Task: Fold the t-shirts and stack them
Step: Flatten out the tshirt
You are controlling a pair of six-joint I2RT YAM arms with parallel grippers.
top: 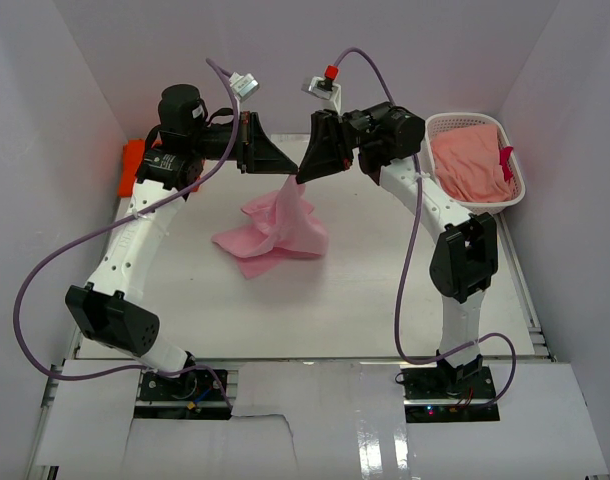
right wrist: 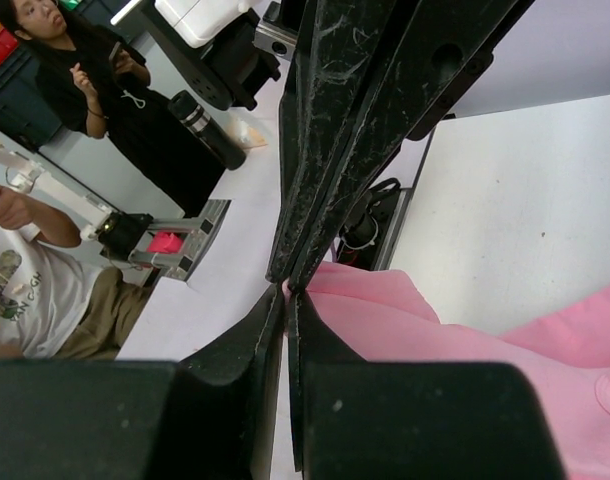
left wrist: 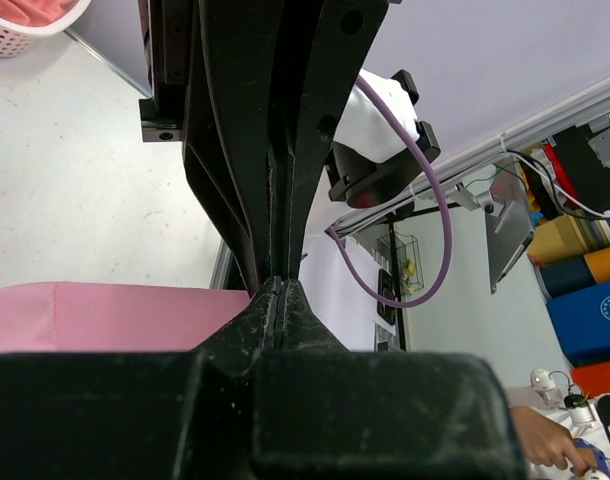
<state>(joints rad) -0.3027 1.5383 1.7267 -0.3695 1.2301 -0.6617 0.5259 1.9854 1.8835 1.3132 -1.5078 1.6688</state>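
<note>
An orange cloth lies folded at the back left. The pink t-shirt [top: 280, 235] lies crumpled in the middle of the desk [top: 385, 290], with one bit lifted toward 12 o'clock. Only the right hand pinches that bit.

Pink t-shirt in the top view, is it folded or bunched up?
Bunched up, not folded. The pink t-shirt hangs pinched at the right gripper, its lower part crumpled in a heap on the table.

The left arm [top: 135, 240] and right arm [top: 425, 195] show white links, black joints, purple cables [left wrist: 443, 215]. The left gripper [left wrist: 277, 285] and right gripper [right wrist: 288, 290] are scuffed black.
</note>
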